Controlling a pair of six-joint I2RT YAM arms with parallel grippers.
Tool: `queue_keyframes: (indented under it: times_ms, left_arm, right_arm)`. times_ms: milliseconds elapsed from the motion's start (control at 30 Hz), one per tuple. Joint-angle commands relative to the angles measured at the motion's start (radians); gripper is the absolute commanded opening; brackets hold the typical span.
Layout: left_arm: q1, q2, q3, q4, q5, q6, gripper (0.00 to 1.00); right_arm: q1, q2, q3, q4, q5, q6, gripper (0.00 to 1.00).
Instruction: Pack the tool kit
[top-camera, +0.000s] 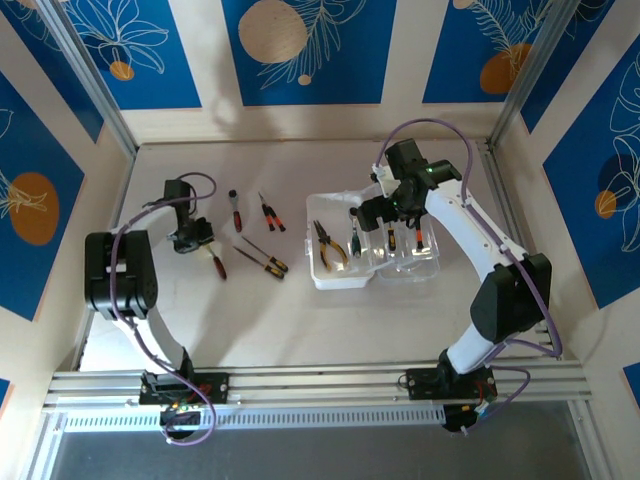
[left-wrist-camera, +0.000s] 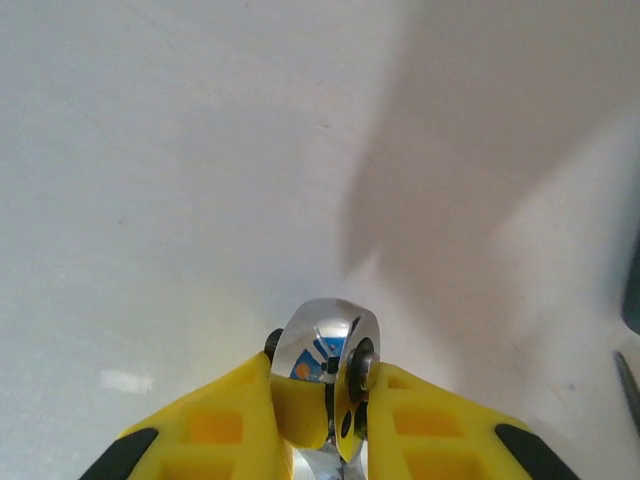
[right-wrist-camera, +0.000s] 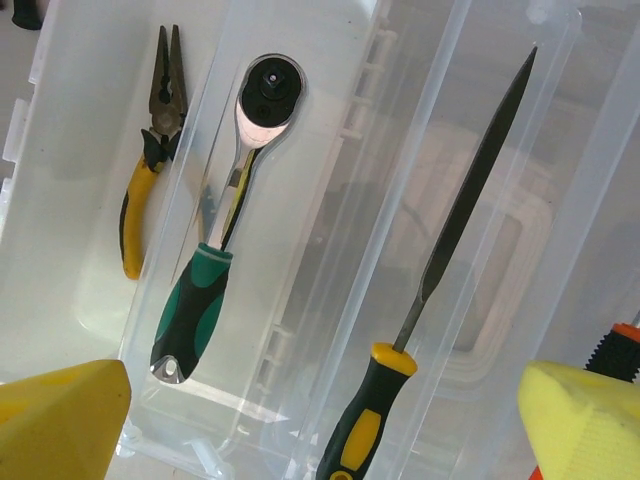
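Clear rectangular plastic case (top-camera: 340, 279), open at the table's right-centre, contains yellow-handled pliers (right-wrist-camera: 142, 190) and a green-handled ratchet (right-wrist-camera: 215, 250); right gripper (top-camera: 385, 210) hangs above it, fingers spread wide, empty; left gripper (left-wrist-camera: 325, 390), well apart, clamps a shiny round metal head (left-wrist-camera: 322, 330)

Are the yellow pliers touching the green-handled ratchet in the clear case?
Apart. The right wrist view shows the pliers and the ratchet lying side by side with a plain gap between them.
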Motion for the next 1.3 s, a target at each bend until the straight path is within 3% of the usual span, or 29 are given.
queue_keyframes:
  times_ms: [0,300,633,833,1000,1267]
  left_arm:
    - [0.002,-0.097,0.01,-0.063,0.054,0.048,0.0]
    - [-0.066,-0.279,0.065,-0.126,0.182,0.021,0.0]
    - [-0.296,-0.314,0.209,-0.075,0.285,-0.078,0.0]
    - [-0.408,-0.273,0.252,0.081,0.38,-0.179,0.0]
    - [-0.474,-0.226,0.313,0.125,0.403,-0.201,0.0]
    - [-0.518,-0.193,0.337,0.189,0.436,-0.24,0.0]
  right_arm:
    - [0.008,-0.035,-0.007,-0.011,-0.037,0.011,0.99]
    - [0.046,-0.058,0.016,0.012,-0.129,0.025,0.99]
    - [0.133,-0.064,0.027,0.102,-0.307,0.081,0.99]
    - [0.178,-0.074,-0.017,0.239,-0.49,0.164,0.99]
    - [0.204,-0.061,-0.054,0.37,-0.558,0.248,0.91]
    - [0.265,0.026,-0.004,0.406,-0.582,0.274,0.8]
